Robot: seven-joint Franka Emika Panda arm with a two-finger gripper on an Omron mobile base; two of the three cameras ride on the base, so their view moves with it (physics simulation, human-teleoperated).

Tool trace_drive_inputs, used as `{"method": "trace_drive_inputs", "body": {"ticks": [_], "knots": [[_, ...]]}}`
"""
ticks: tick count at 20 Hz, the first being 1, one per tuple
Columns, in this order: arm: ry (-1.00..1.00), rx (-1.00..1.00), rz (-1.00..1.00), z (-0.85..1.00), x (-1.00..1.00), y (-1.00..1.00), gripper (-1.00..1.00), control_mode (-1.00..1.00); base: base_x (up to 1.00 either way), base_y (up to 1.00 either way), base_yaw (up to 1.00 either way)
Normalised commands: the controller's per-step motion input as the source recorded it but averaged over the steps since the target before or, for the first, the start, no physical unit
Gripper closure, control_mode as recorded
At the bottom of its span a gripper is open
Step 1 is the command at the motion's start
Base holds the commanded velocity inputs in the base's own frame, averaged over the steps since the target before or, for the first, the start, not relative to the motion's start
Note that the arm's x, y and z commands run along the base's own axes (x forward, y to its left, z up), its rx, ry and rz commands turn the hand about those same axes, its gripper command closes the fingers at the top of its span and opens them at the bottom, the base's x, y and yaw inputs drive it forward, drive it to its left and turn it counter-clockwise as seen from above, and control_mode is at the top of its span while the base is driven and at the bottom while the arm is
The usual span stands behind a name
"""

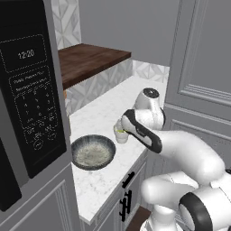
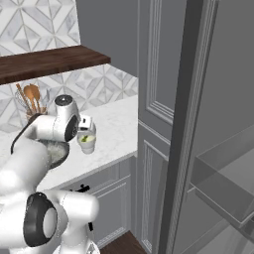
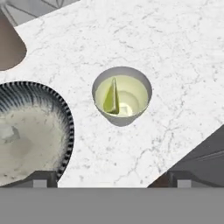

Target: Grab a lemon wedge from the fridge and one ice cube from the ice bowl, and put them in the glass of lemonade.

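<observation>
Pale whitish tumbler of lemonade point(image 3: 121, 96) holds a yellow-green lemon wedge point(image 3: 112, 97); two-finger gripper point(image 3: 111, 178) hangs above, spread wide, empty

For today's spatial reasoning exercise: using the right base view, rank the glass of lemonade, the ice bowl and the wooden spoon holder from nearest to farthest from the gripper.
1. Glass of lemonade, directly under the gripper.
2. Ice bowl, beside the glass, partly behind the arm.
3. Wooden spoon holder, back against the wall.
</observation>
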Motion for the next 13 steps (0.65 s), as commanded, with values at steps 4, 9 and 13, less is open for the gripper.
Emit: {"method": "trace_drive_inputs", "body": {"ticks": [4, 9, 13], "knots": [[0.0, -0.13, 0.03, 0.79, -0.88, 0.0, -1.0, -1.0, 0.0, 0.0, 0.0], [-0.04, 0.01, 0.0, 0.09, -0.95, -0.02, -1.0, -1.0, 0.0, 0.0, 0.0], [0.0, 0.05, 0.0, 0.09, -0.99, -0.26, -1.0, -1.0, 0.0, 0.0, 0.0]]}}
